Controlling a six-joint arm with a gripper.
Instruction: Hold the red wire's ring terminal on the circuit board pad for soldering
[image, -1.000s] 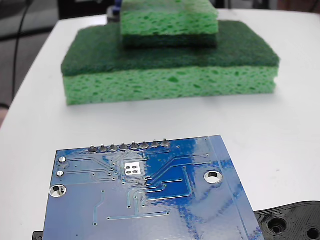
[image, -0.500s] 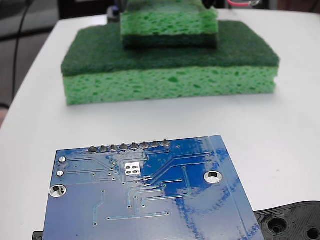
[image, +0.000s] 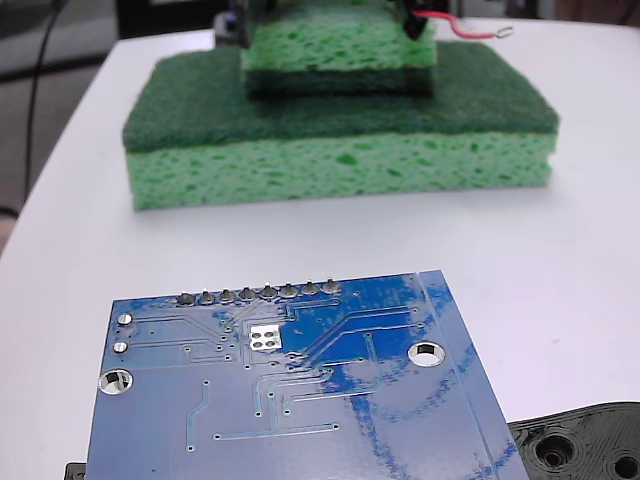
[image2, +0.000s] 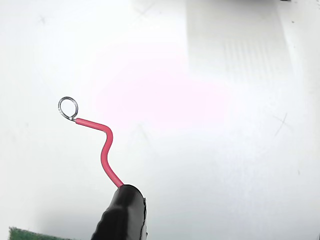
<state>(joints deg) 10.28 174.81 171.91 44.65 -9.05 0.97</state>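
The blue circuit board (image: 300, 420) lies at the bottom of the fixed view. Its small square silver pad (image: 265, 337) sits just below a row of grey solder bumps (image: 258, 293). Far behind it, at the picture's top edge above the upper sponge, my gripper (image: 410, 22) is shut on the red wire (image: 455, 25). The ring terminal (image: 507, 32) points right, far from the board. In the wrist view the curved red wire (image2: 105, 145) rises out of the black gripper (image2: 125, 210) tip to the silver ring terminal (image2: 67, 107), over bare white table.
Two stacked green sponges, a large one (image: 340, 150) and a smaller one (image: 335, 50) on top, stand behind the board. A black plastic part with holes (image: 580, 445) lies at the board's right corner. The white table's left edge (image: 60, 150) runs diagonally.
The gripper has come down into the fixed view above the upper sponge. The red wire and ring now show fully at the top right; a second ago neither was visible.
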